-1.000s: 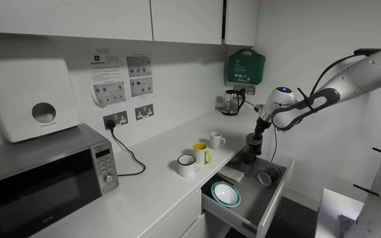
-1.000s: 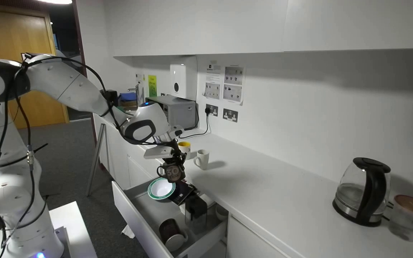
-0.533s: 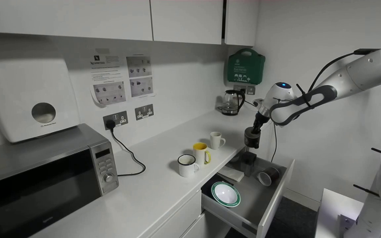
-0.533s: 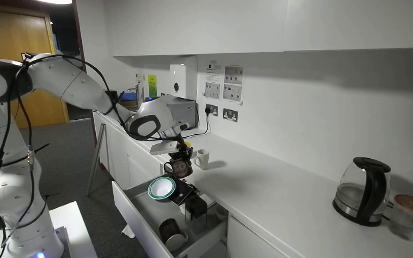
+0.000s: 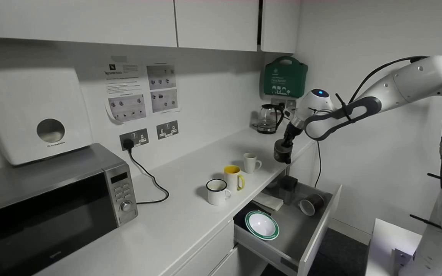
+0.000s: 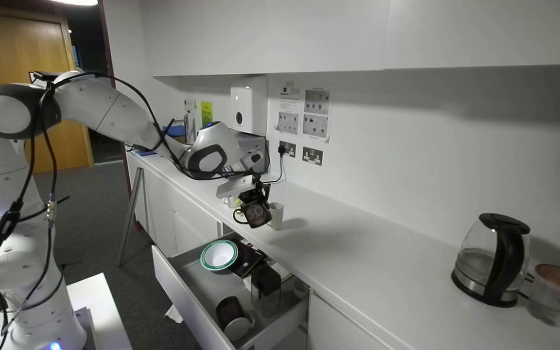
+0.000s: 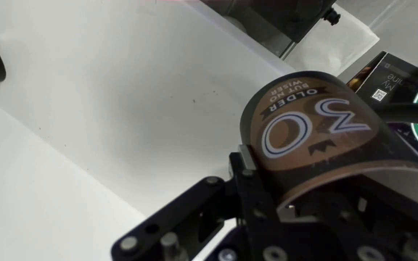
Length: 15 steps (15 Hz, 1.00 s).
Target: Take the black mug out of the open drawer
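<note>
White counter (image 5: 148, 226) along pale wall (image 5: 217, 92), claw (image 5: 288, 142) clamped on black mug (image 7: 321, 139), open drawer (image 5: 293, 230) below

Black mug (image 5: 281, 152) climbs toward the table (image 5: 159, 230)

Over the past second the mug has risen higher from the drawer (image 5: 296, 230) and drawn toward the table, leaning more than before. The pincer (image 5: 287, 142) and arm (image 5: 407, 82) have moved up with it. In an exterior view the mug and pincer now cover part of the white mug (image 6: 276, 217), which stood in plain sight a second ago.
</note>
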### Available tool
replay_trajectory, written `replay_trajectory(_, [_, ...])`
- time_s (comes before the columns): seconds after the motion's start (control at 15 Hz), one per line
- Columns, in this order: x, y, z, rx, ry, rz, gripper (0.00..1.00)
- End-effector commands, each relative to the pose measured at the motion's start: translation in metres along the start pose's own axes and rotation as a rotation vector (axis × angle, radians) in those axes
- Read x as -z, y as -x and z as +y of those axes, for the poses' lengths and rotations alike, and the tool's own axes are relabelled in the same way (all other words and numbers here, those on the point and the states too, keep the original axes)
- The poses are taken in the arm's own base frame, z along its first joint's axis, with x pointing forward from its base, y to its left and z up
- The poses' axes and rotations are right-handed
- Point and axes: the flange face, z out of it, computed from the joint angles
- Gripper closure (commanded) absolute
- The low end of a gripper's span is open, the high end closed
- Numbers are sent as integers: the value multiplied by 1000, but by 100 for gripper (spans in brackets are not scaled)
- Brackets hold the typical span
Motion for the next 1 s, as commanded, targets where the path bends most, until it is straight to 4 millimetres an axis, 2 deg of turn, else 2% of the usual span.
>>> replay_trajectory(0.0, [0, -20, 14, 110, 68, 61, 97])
replay_trajectory(0.4, [-18, -27, 16, 189, 115, 118, 97])
replay_trajectory(0.93, [-41, -28, 11, 255, 91, 112, 97])
